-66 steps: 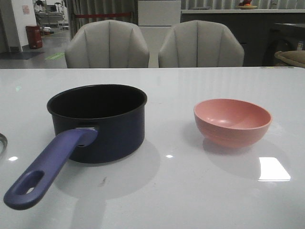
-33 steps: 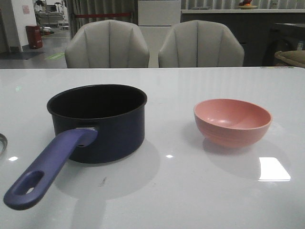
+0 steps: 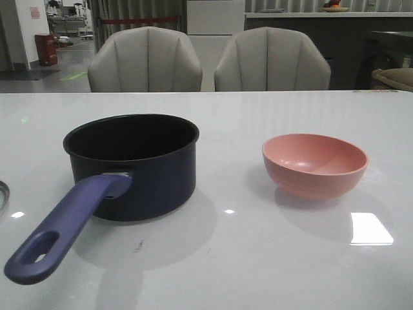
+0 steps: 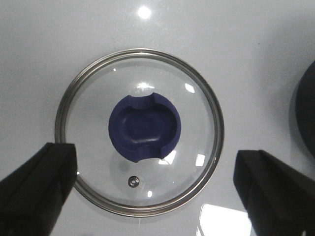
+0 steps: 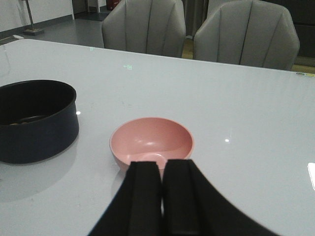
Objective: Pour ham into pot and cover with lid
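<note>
The dark navy pot [image 3: 135, 171] stands left of centre on the white table, its purple-blue handle [image 3: 64, 226] pointing toward the front edge. No ham shows: the pink bowl [image 3: 314, 165] looks bare inside, and the pot's black inside is too dark to read. The glass lid [image 4: 197, 123] lies flat on the table with its blue knob [image 4: 144, 128] up, directly under my left gripper [image 4: 156, 172], which is open wide, one finger beyond each side of the lid's rim. My right gripper [image 5: 162, 167] is shut and empty, just short of the bowl [image 5: 152, 140], with the pot [image 5: 34, 132] off to one side.
Two grey chairs [image 3: 145, 61] stand behind the table's far edge. A sliver of the lid's steel rim [image 3: 2, 192] shows at the left border of the front view. Neither arm appears in the front view.
</note>
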